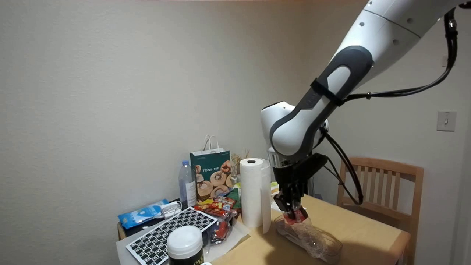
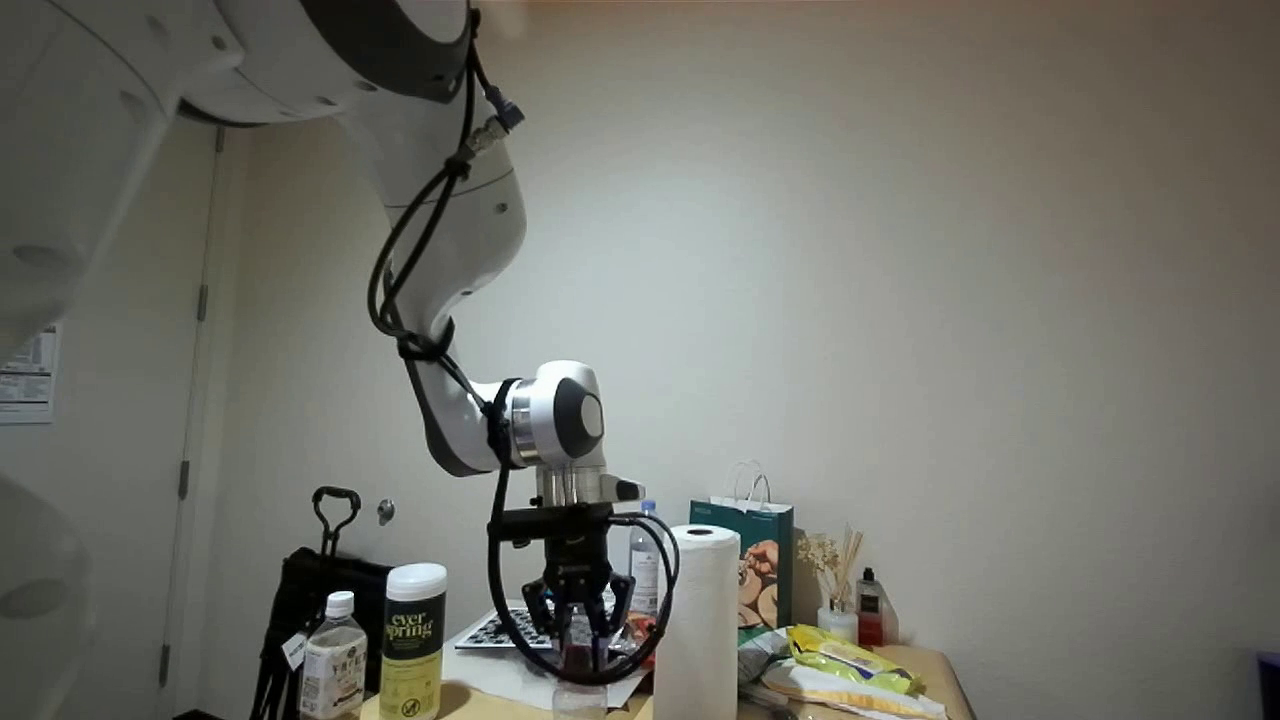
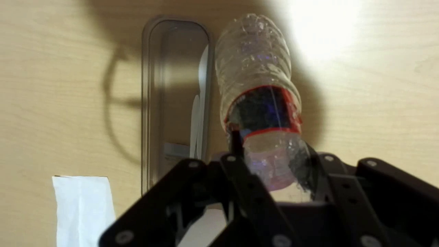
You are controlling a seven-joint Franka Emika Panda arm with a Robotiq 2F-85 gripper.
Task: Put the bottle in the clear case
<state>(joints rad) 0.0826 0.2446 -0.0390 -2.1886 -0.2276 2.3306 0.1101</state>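
The bottle [image 3: 262, 68] is clear plastic with a red-and-black label. My gripper [image 3: 271, 157] is shut on it; the fingers sit on both sides near the label. The bottle tilts away from the wrist. The clear case [image 3: 146, 103] is a long see-through box on the table, just left of the bottle in the wrist view, with thin white shapes inside. In an exterior view the bottle [image 1: 307, 232] overlaps the case [image 1: 335, 247]; whether they touch cannot be told. The bottle [image 2: 580, 657] also shows below the gripper [image 2: 582, 625] in an exterior view, where the case is out of view.
A paper towel roll [image 1: 251, 195] stands close beside the gripper. Snack packets [image 1: 220, 206], a green paper bag [image 1: 209, 169], a tall blue-capped bottle [image 1: 187, 184] and a gridded tray [image 1: 171, 235] are further along. A white-lidded canister [image 2: 413, 640] and a white paper [image 3: 84, 209] are also nearby.
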